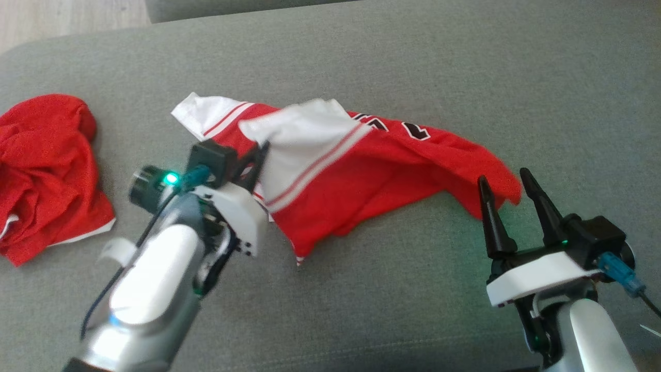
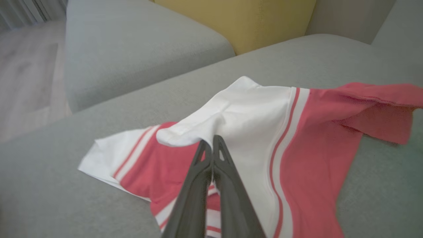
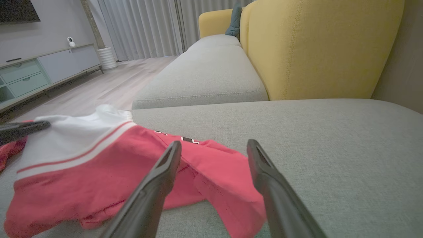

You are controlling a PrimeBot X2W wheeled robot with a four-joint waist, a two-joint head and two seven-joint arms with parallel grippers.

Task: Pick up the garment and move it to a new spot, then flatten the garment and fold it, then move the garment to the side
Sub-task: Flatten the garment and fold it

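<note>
A: Whereabouts of garment point(image 1: 361, 175) on the grey seat point(image 1: 361, 320)?

B: Across the seat's middle. Red and white, rumpled, long axis running from the seat's left toward its right. White panel point(image 1: 299, 139) raised off the seat at the left end; red hem point(image 1: 496, 175) low on the seat at the right end.

A: State of left gripper point(image 2: 211, 142)?

B: Fingers pressed together, clamped on a fold of the white panel, cloth bunched at the tips in the left wrist view. Above the seat's left-middle.

A: Right gripper point(image 1: 505, 178)?

B: Fingers wide apart, nothing between them. Toward the seat's right-front, tips pointing at the hem corner, very close; contact not discernible.

A: Relation governing the next move?

B: One end held, the other free. Free end nearest the right gripper, straight ahead along its fingers. Judged: white panel laid down toward the front, then release by the left gripper, with the right gripper staying open.

A: Risk?

B: Single-point lift likely to swing and crumple. Second red heap point(image 1: 46, 175) at the seat's far left, well apart; poor choice of drop spot.
</note>
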